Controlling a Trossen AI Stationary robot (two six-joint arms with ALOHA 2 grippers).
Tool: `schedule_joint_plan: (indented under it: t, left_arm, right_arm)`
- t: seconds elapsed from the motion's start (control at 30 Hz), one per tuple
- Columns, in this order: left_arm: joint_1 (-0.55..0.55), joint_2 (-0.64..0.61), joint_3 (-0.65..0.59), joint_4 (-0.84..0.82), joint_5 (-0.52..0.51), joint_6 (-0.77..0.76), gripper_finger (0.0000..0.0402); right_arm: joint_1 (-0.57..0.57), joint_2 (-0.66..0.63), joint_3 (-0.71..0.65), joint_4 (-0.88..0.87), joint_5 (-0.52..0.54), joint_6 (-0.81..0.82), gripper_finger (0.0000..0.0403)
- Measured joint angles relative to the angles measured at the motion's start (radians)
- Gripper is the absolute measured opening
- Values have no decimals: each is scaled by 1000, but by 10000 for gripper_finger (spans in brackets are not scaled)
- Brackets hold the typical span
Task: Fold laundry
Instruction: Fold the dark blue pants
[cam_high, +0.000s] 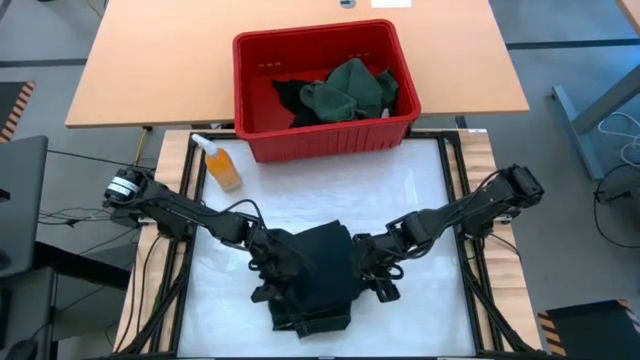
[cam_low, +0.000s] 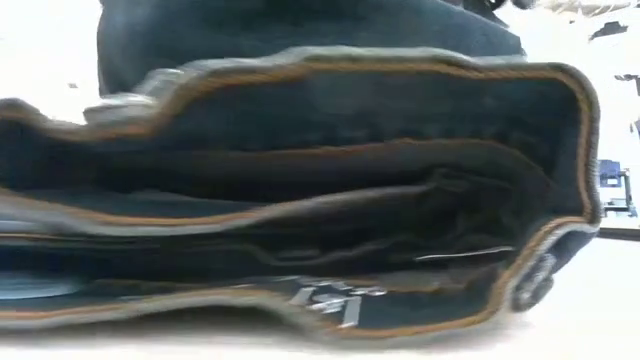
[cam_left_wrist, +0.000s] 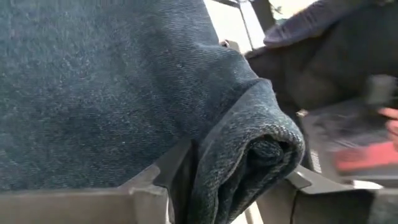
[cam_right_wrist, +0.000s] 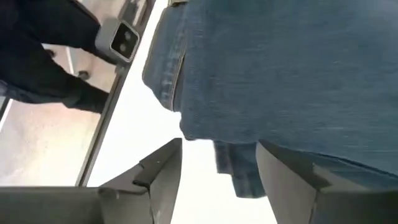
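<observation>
— Near the front edge of the table (cam_high: 420, 200), what is going on?

— A dark denim garment (cam_high: 318, 275) lies folded into a thick stack, with both arms at its sides. The low view shows its layered hems piled one on another.

— And the grippers?

— The left gripper (cam_high: 272, 272) is at the stack's left edge. In its wrist view a rolled fold of the denim sits between its fingers (cam_left_wrist: 158, 180), so it looks clenched on the cloth. The right gripper (cam_high: 378, 272) is at the right edge; its wrist view shows the fingers (cam_right_wrist: 158, 177) spread, with cloth hanging between them, so I judge it released.

— Which step is this?

— Late in the fold, I think: squaring or tightening the bundle.

— What does the next move call for?

— Probably letting go without dragging the layers apart, then turning to the red bin (cam_high: 255, 95), where green and black garments (cam_high: 345, 90) wait. An orange bottle (cam_high: 220, 165) stands just beside the bin, clear of the work.
</observation>
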Motion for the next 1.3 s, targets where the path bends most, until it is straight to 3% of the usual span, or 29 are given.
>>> schedule_joint_plan:
  t: [0.17,0.27,0.43,0.6,0.83,1.1,1.2,1.3]
  left_arm:
    - [30,-2,0,23,156,-68,133]
    - [47,-33,0,64,177,-92,131]
    - [68,-128,1,51,138,-87,131]
    - [48,-185,1,-34,27,-63,134]
    - [27,-191,1,-131,-24,-76,185]
    - [94,-205,2,-175,258,-54,228]
    - [125,-253,3,-296,219,71,221]
    - [150,-314,-5,-434,79,241,209]
  right_arm:
    - [-40,0,45,44,1,-6,234]
    - [-74,0,45,132,3,-6,224]
    - [-122,0,41,232,3,-6,205]
    - [-125,4,38,308,3,-20,192]
    - [-129,7,38,320,3,-31,190]
    - [-128,7,38,349,3,-29,190]
    - [-128,7,38,353,3,-9,189]
    - [-118,32,38,427,3,38,189]
